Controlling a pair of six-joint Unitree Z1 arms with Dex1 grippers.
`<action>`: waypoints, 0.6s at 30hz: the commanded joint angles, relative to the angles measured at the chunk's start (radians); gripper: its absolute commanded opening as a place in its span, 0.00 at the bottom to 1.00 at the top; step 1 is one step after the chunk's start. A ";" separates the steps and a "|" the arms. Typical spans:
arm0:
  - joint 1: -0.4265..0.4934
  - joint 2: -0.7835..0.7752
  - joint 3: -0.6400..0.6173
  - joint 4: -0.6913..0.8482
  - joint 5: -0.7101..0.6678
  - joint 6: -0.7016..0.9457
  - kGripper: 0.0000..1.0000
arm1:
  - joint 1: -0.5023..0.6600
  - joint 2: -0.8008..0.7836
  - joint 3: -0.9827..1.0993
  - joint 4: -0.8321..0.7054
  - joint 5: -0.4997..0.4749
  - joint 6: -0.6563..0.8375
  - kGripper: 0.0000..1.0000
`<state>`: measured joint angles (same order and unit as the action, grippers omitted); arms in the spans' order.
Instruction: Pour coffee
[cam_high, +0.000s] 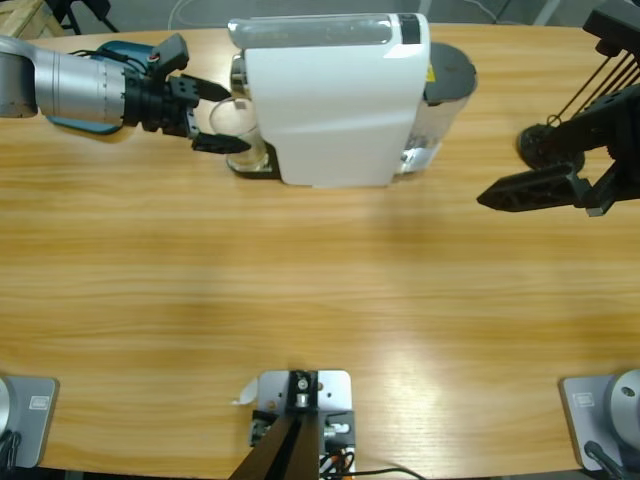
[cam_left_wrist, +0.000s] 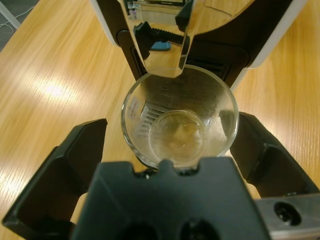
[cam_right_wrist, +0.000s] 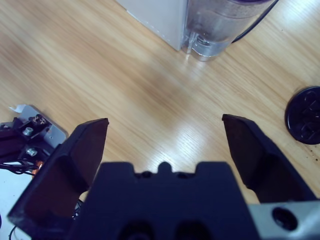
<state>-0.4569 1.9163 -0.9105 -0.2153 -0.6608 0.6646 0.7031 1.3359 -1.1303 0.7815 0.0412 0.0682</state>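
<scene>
We see the left gripper (cam_high: 212, 117) near the tabletop's (cam_high: 300, 300) far left edge, jaws spread on either side of the glass tumbler (cam_left_wrist: 180, 117) but not clamped on it. The tumbler sits under the spout of the white coffee machine (cam_high: 335, 100), and the glass (cam_left_wrist: 178, 137) is empty. The right gripper (cam_right_wrist: 162, 132) hangs over bare wood near the right edge, jaws wide apart and holding nothing, with the machine's clear water tank (cam_right_wrist: 225, 22) ahead of it.
</scene>
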 joint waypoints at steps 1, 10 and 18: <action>-0.010 0.059 -0.007 0.013 0.019 0.007 0.99 | -0.013 0.009 0.027 -0.016 -0.012 -0.004 1.00; -0.011 0.051 0.008 0.011 0.008 0.020 0.49 | -0.016 0.003 0.026 -0.016 -0.012 -0.004 1.00; -0.004 0.043 0.017 0.011 -0.001 0.012 0.00 | -0.019 -0.004 0.029 -0.016 -0.015 -0.004 1.00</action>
<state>-0.4589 1.9164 -0.9117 -0.2153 -0.6561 0.6728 0.7007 1.3359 -1.1303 0.7743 0.0412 0.0682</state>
